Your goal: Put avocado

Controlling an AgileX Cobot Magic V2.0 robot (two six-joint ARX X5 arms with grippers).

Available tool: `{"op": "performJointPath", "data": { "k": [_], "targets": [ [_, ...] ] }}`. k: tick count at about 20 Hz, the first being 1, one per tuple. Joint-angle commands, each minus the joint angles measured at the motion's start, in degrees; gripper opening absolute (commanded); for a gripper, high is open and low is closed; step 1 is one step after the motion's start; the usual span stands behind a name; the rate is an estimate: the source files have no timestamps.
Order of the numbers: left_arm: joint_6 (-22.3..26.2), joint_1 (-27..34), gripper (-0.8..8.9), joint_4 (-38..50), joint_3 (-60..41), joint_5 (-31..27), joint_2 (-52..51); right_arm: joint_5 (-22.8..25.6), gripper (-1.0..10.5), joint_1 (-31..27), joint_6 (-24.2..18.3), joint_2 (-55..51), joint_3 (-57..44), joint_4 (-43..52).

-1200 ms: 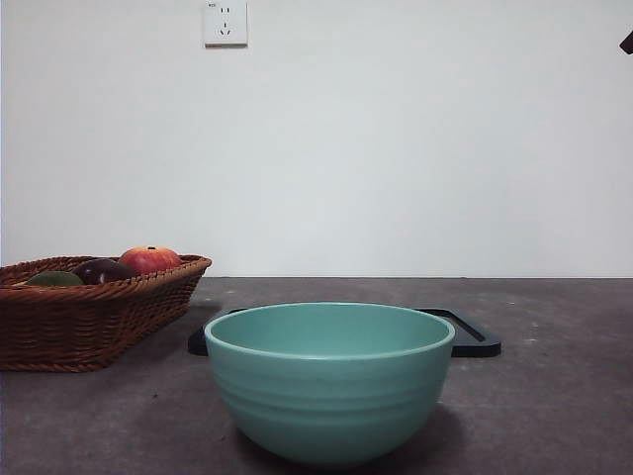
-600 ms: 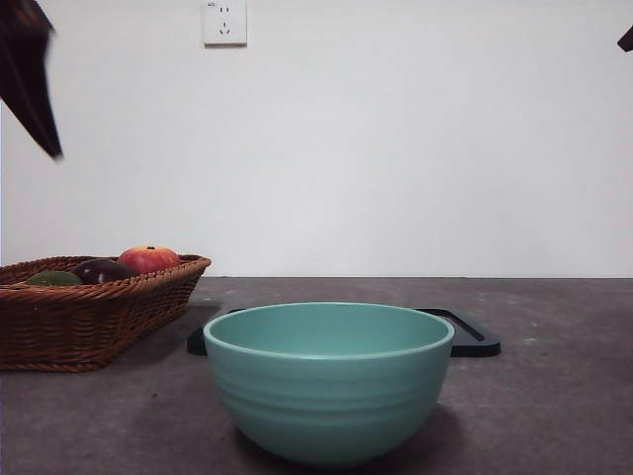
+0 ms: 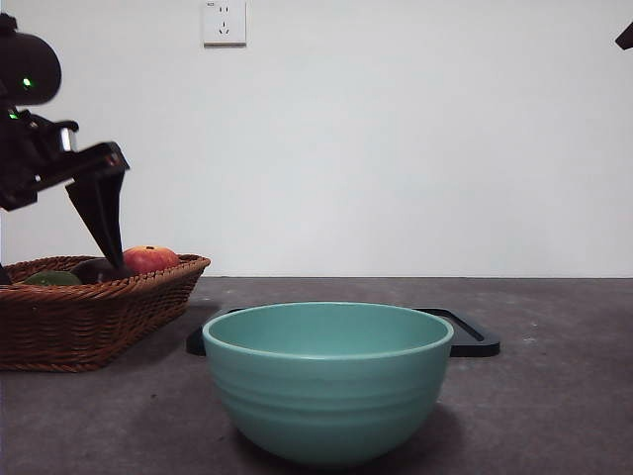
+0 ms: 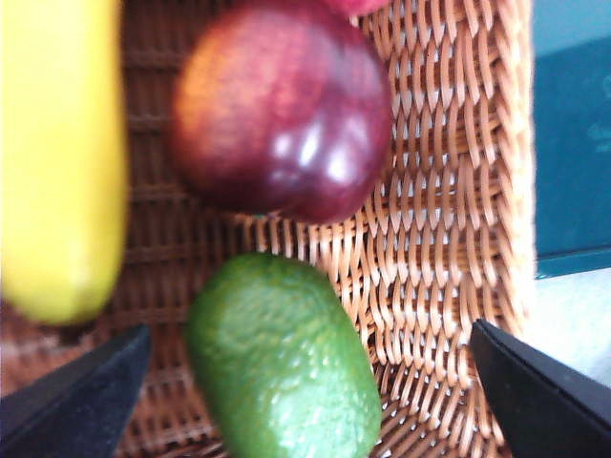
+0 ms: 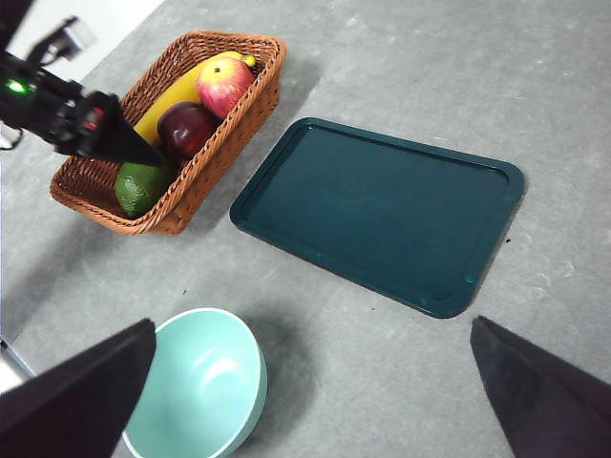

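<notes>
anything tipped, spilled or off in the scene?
Nothing stands out. The avocado, purple fruit, apple and banana lie in the basket; bowl upright, tray flat. Left gripper hangs open over the avocado.

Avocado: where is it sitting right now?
The avocado lies in the wicker basket, at its end nearest the bowl, beside the dark purple fruit. The open left gripper hovers above it.

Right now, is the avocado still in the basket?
Yes, the avocado lies in the wicker basket, ungrasped, between the open left gripper jaws.
</notes>
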Motion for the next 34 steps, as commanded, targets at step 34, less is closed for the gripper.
{"op": "performJointPath", "data": {
  "k": [34],
  "targets": [
    [-3.0, -30.0, 2.39, -17.1, 12.0, -1.7, -10.6, -0.1, 5.8, 0.2, -0.2, 0.2, 1.0, 0.7]
  ]
}}
